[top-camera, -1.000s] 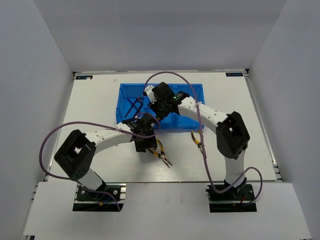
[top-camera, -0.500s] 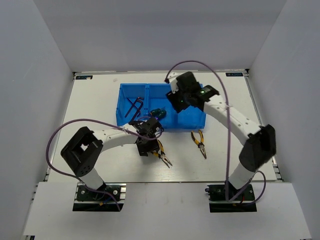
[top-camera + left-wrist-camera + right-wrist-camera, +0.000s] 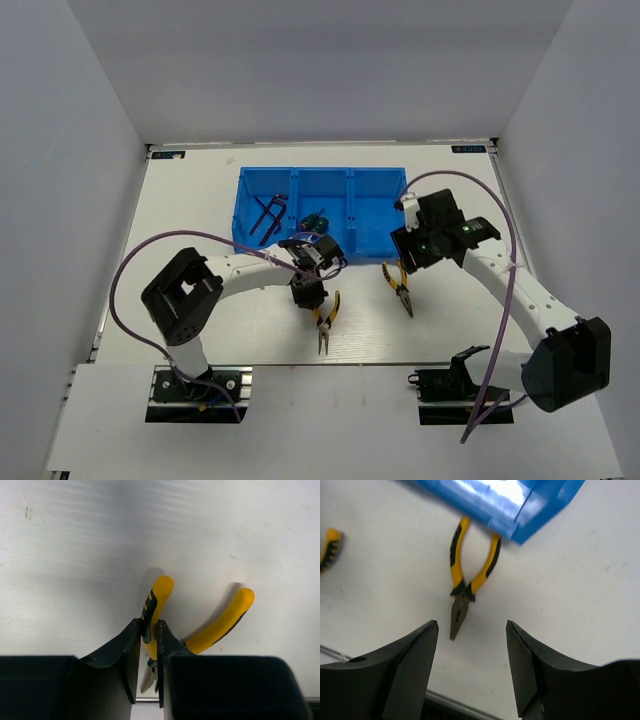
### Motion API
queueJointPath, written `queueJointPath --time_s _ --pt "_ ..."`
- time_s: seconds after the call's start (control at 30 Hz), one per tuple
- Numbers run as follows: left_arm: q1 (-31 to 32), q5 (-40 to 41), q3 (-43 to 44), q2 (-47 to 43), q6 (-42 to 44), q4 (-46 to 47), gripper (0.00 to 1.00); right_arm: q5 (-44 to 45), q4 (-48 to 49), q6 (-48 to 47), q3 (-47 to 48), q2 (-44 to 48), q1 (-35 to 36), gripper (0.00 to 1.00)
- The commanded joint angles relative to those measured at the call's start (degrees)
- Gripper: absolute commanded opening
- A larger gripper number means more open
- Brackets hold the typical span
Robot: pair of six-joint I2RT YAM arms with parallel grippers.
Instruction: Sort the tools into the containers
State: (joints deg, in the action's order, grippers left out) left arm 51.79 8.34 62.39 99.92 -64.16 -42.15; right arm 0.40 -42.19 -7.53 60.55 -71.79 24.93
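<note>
Pliers [image 3: 161,587] near the blue bin [image 3: 375,205], one handle clamped in the left gripper [image 3: 149,630], presumably for carrying over; right gripper [image 3: 472,625], jaws apart, hovers above second pliers [image 3: 462,587] at the bin's corner.

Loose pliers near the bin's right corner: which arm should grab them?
Right. The right gripper, open, hangs over the loose pliers, which show between its fingers. The left gripper is shut on the other pliers.
</note>
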Motion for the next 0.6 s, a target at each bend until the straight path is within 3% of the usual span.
queueJointPath --time_s 0.0,0.17,0.33,0.57 --pt "2.52 3.68 6.75 -5.08 3.16 -3.28 0.00 -4.18 -2.89 1.37 -4.03 4.71 -1.80 0.63" --pt "2.53 6.08 17.04 -7.37 10.26 -2.50 0.00 -4.80 -2.37 1.82 -10.98 7.36 -3.39 0.63" --pt "0.95 9.32 35.67 3.05 15.90 -2.40 0.00 -2.52 0.97 2.69 -14.93 8.68 -5.50 0.61" --pt "-1.34 14.07 59.91 18.28 22.93 -2.94 0.00 1.36 1.85 5.24 -15.03 11.32 -7.79 0.47"
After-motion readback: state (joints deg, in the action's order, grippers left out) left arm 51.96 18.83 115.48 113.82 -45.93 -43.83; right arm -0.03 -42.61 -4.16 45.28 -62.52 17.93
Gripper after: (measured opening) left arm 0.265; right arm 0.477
